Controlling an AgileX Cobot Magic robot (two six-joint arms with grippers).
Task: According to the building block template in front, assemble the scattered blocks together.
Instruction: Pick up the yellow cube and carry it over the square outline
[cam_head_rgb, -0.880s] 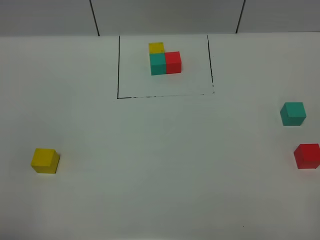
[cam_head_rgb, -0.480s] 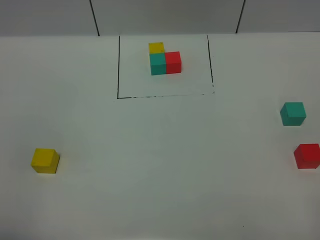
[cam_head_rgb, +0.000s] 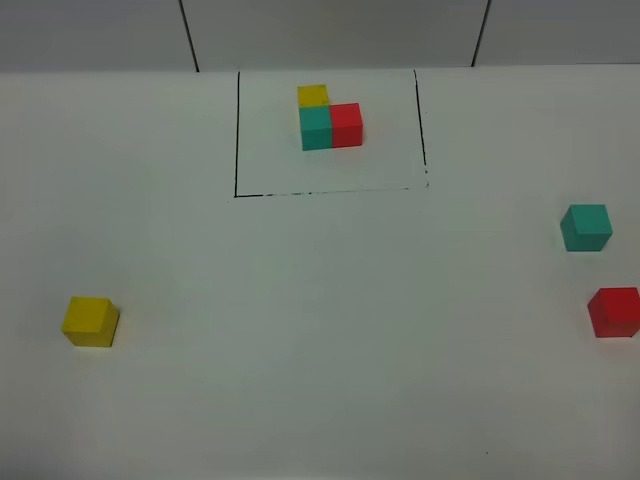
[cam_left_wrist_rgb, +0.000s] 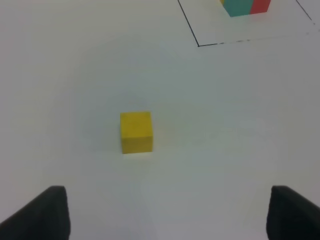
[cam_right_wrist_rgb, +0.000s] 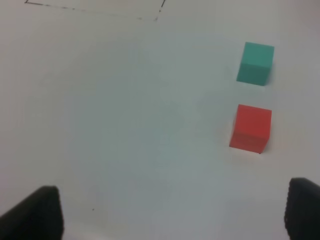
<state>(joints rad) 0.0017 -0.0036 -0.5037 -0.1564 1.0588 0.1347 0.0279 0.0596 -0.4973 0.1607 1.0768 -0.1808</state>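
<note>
White table (cam_head_rgb: 300, 380), grey panelled wall behind. Left gripper (cam_left_wrist_rgb: 167, 212): spread wide, gripping and touching nothing, tilted down over the table. Yellow cube (cam_left_wrist_rgb: 136, 131) ahead of it, apart, within the span of the fingers. Right gripper (cam_right_wrist_rgb: 172, 212): likewise wide open, empty, angled down. Red cube (cam_right_wrist_rgb: 251, 127) ahead and off to one side, teal cube (cam_right_wrist_rgb: 256, 63) just beyond, not touching. Template (cam_head_rgb: 330, 125) at the far middle, well apart from all three.
</note>
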